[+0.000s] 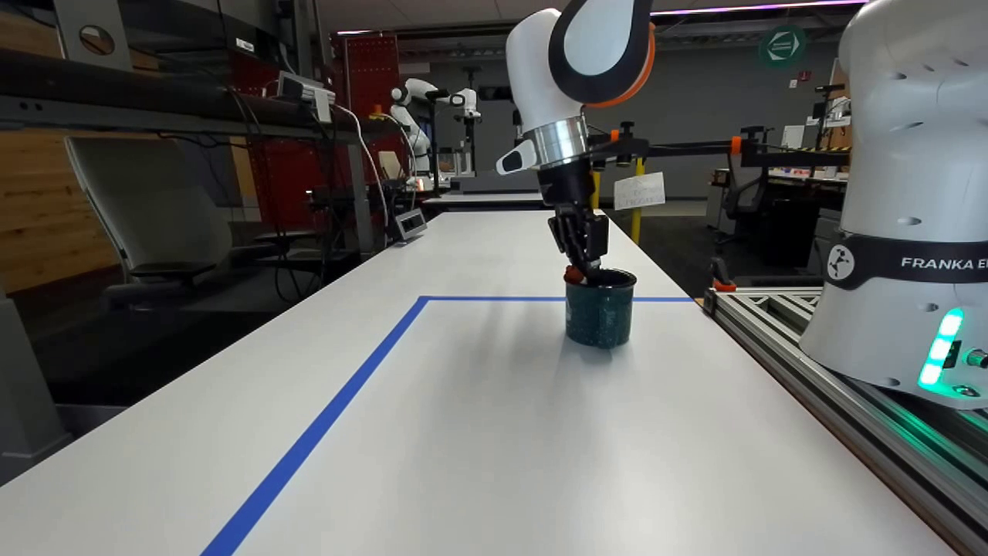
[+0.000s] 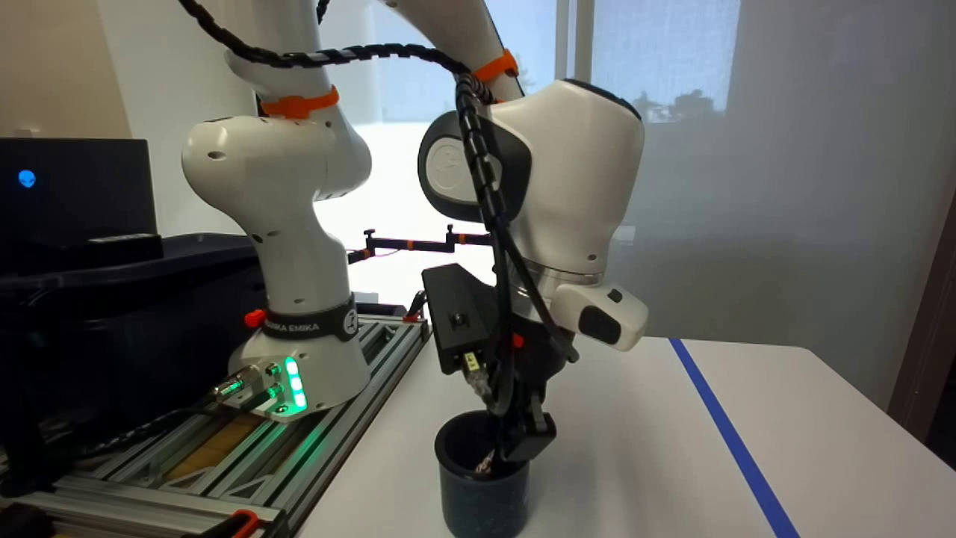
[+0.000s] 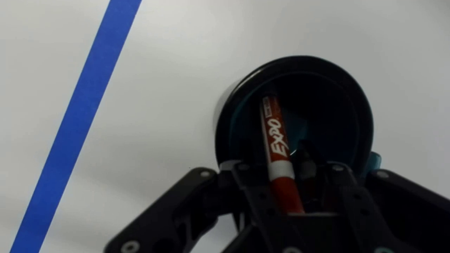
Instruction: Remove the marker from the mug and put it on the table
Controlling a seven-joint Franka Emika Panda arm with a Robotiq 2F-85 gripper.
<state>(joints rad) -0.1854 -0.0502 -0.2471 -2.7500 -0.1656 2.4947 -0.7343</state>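
Mug [image 1: 600, 318]: stands upright on the white tabletop [image 1: 463, 432], in both exterior views.
Marker [image 3: 276, 135]: tilted inside the mug, red cap end uppermost, EXPO lettering along its barrel; the lower end is lost in shadow.
End effector [image 3: 277, 153]: fingertips inside the mug's mouth, set apart with the marker between them.
Contact: a gap shows beside the marker, though in that dim interior it is hard to say whether one fingertip touches it.
Blue tape [image 3: 81, 102]: lies on the tabletop, apart from the mug.
Robot base [image 1: 864, 332]: beside the tabletop, green light [image 1: 942, 347] glowing.
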